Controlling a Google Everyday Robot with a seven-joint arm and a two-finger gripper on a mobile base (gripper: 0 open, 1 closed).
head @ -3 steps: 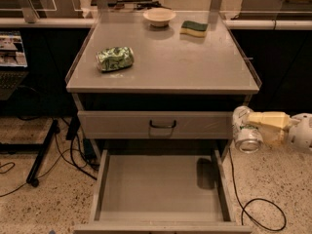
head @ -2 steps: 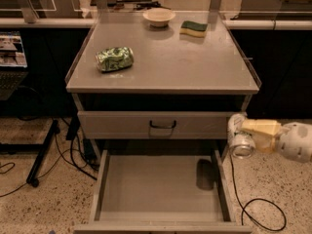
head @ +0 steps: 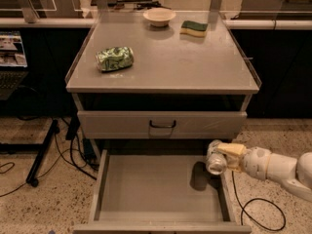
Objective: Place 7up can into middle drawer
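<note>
The 7up can (head: 214,157), silvery-white with a shiny metal end, lies sideways in my gripper (head: 227,156), which is shut on it. The arm comes in from the right edge. The can hangs just above the right wall of the open middle drawer (head: 146,189), a wide shallow grey drawer with a bare floor. The can's shadow falls on the drawer floor at the right.
A closed grey drawer front with a black handle (head: 162,125) sits above the open drawer. On the cabinet top lie a bright-green patterned can (head: 115,58), a white bowl (head: 159,16) and a yellow-green sponge (head: 193,28). Cables run over the floor on both sides.
My gripper with the can has moved left and down, from beside the cabinet's right side to over the open drawer's right wall.
</note>
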